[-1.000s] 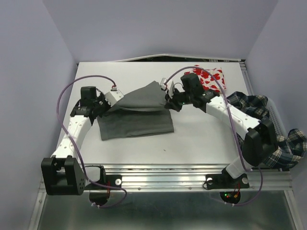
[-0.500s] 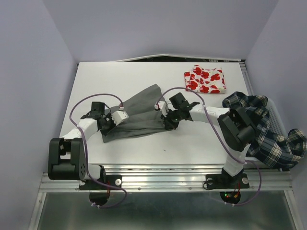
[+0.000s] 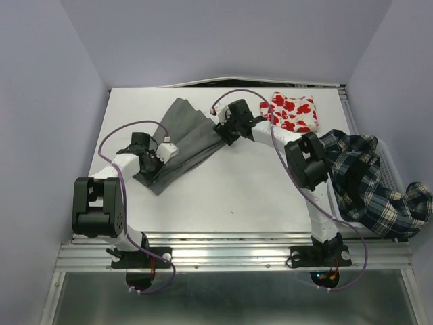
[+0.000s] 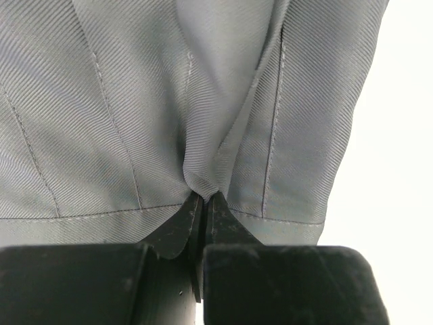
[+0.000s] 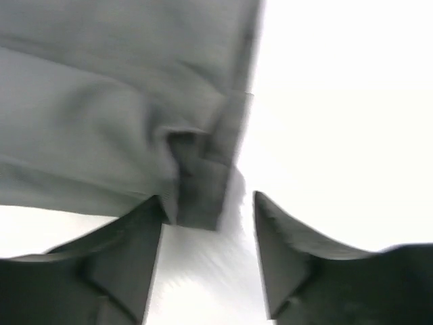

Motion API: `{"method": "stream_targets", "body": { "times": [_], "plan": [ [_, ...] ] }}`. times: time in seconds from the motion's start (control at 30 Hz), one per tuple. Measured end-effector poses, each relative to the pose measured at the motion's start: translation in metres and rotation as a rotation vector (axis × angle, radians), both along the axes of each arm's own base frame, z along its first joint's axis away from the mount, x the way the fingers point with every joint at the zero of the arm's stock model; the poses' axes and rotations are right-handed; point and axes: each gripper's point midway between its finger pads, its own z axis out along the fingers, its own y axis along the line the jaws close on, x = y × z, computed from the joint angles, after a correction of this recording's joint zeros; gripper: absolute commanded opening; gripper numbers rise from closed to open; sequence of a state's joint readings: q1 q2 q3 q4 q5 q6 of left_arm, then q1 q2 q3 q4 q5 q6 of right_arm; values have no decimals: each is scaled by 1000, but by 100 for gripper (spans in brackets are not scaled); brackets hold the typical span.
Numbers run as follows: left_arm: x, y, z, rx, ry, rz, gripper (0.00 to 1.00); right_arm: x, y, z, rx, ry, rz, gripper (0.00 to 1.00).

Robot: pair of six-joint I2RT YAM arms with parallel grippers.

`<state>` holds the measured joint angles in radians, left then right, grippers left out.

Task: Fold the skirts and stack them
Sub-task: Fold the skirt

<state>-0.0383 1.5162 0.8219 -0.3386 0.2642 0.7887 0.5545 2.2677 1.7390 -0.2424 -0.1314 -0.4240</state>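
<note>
The grey skirt (image 3: 184, 133) lies as a long slanted strip across the left half of the table. My left gripper (image 3: 153, 166) is at its near end, and in the left wrist view it (image 4: 203, 198) is shut on a pinched fold of the grey cloth (image 4: 135, 101). At the strip's right edge sits my right gripper (image 3: 221, 133). Its wrist view shows it (image 5: 208, 203) open, with a corner of the grey cloth (image 5: 199, 196) just past the left finger. The red-print skirt (image 3: 291, 112) lies folded at the far right. The plaid skirt (image 3: 369, 186) is heaped at the right edge.
The plaid skirt hangs over a white mesh basket (image 3: 388, 161) beyond the table's right side. Purple walls close in the table on the left, back and right. The right arm's elbow (image 3: 308, 162) rises over the table's right half.
The grey skirt has swung from a spread sheet into a narrow strip reaching toward the back right. My right gripper moved back with it, opened and let go. The left arm pulled in nearer.
</note>
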Motion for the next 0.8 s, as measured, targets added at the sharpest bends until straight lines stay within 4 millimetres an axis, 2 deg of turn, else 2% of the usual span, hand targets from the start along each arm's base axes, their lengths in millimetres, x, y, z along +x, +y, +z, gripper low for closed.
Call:
{"method": "stream_targets", "body": {
  "times": [0.03,0.07,0.13,0.27,0.33,0.4,0.43,0.5,0.53,0.6,0.7,0.8],
  "plan": [
    [-1,-1,1,-4,8,15,0,8,-9,5,4,-4,-44,74],
    [-2,-3,1,-7,16,33,0,13,-13,8,7,-10,-59,77],
    [-5,-7,2,-13,33,74,0,26,-25,21,38,-20,-122,79],
    [-11,-31,1,-4,53,109,0,22,-43,56,142,34,-246,78],
    [-12,-43,1,13,55,115,8,6,-44,79,231,78,-285,75],
    [-11,-51,0,17,69,122,17,-31,-34,105,380,188,-294,73],
    [-8,-54,0,16,74,134,19,-40,-32,112,406,206,-288,73],
    [-3,-58,1,17,77,152,37,-65,-20,118,502,309,-279,72],
    [-1,-59,1,19,73,160,55,-77,-15,114,531,370,-281,72],
    [-2,-63,2,22,68,161,98,-96,-7,96,583,494,-302,72],
    [-2,-77,15,-2,31,130,99,-140,-7,39,609,738,-388,70],
    [7,-88,52,-67,-95,117,99,-165,-10,6,605,874,-450,70]
  ]
}}
